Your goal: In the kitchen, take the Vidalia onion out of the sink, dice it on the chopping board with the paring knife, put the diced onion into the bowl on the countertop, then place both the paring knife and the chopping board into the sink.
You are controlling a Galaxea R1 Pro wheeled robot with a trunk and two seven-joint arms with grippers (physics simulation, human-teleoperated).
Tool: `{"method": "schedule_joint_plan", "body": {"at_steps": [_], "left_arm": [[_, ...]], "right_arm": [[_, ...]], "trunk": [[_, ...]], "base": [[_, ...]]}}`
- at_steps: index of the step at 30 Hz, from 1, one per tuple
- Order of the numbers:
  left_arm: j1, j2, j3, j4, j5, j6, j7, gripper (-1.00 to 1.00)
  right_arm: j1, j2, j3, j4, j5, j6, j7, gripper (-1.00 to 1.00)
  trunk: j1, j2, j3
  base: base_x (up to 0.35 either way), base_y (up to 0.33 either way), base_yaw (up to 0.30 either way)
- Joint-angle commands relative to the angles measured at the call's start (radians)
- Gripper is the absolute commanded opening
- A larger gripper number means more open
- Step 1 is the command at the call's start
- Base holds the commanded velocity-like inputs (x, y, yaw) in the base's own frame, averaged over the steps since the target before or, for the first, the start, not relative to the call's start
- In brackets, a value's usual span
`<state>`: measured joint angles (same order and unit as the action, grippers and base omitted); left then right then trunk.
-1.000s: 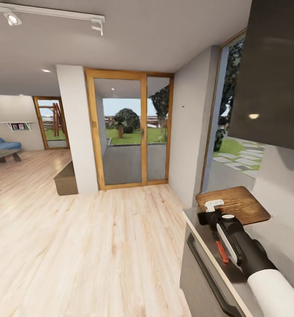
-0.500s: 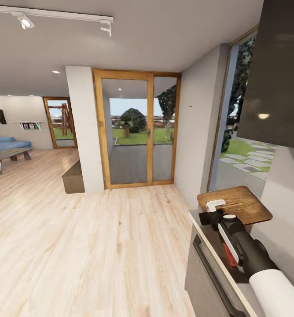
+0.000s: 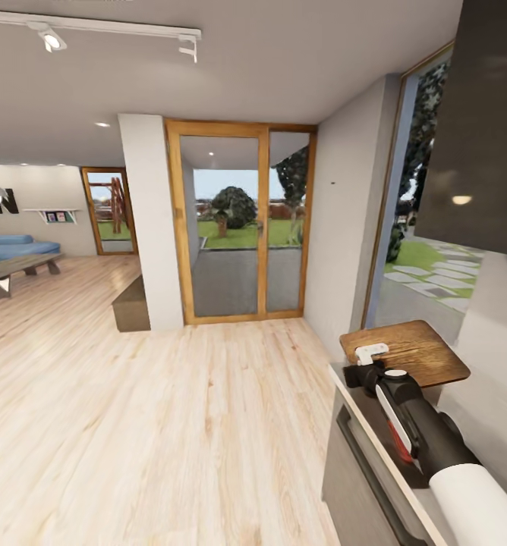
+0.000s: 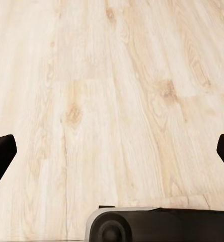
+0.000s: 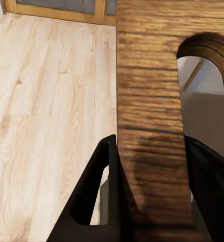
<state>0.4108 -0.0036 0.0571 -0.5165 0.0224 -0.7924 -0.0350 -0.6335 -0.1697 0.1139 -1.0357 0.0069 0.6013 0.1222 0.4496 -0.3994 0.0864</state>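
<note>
In the head view my right gripper is shut on the near edge of the brown wooden chopping board, holding it roughly level above the end of the dark countertop. The right wrist view shows the board clamped between the two black fingers, with its handle hole visible. The paring knife's orange-red handle lies on the countertop, partly hidden under my right forearm. My left gripper is open over the wood floor with nothing in it. Sink, onion and bowl are out of view.
Light wood floor spreads out to the left. A wood-framed glass door and white pillar stand ahead, with a low box beside the pillar. A glossy black upper cabinet hangs at the right above the dark lower unit.
The whole view has swung slightly, so the camera moved and the room slid to the right. My right gripper keeps the board in the same hold.
</note>
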Motion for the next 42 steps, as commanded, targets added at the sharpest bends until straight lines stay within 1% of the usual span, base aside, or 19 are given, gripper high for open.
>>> {"method": "schedule_joint_plan", "body": {"at_steps": [1, 15, 26, 35, 42], "left_arm": [[0.0, -0.001, 0.002, 0.001, 0.002, -0.001, -0.004, 1.0], [0.0, -0.001, 0.002, 0.004, 0.001, -0.002, -0.005, 1.0], [0.0, -0.001, 0.002, 0.004, 0.001, -0.002, -0.004, 1.0], [0.0, -0.001, 0.002, 0.004, 0.001, -0.002, -0.005, 1.0], [0.0, 0.001, 0.002, 0.004, 0.001, -0.002, -0.004, 1.0]], "right_arm": [[0.0, -0.001, 0.002, -0.001, 0.001, 0.005, 0.002, -1.0], [0.0, -0.002, 0.001, -0.001, 0.001, 0.005, 0.002, -1.0], [0.0, -0.002, 0.001, -0.001, 0.001, 0.005, 0.002, -1.0], [0.0, -0.002, 0.001, -0.001, 0.001, 0.005, 0.002, -1.0], [0.0, -0.002, 0.002, -0.001, 0.001, 0.005, 0.002, -1.0]], "trunk": [[0.0, -0.001, 0.0], [0.0, -0.001, 0.0], [0.0, -0.001, 0.0], [0.0, -0.001, 0.0], [0.0, -0.001, 0.0]], "base": [[0.0, 0.0, 0.165], [0.0, -0.085, 0.154], [-0.001, -0.016, 0.009], [-0.12, -0.206, 0.0], [-0.023, -0.035, 0.0]]}}
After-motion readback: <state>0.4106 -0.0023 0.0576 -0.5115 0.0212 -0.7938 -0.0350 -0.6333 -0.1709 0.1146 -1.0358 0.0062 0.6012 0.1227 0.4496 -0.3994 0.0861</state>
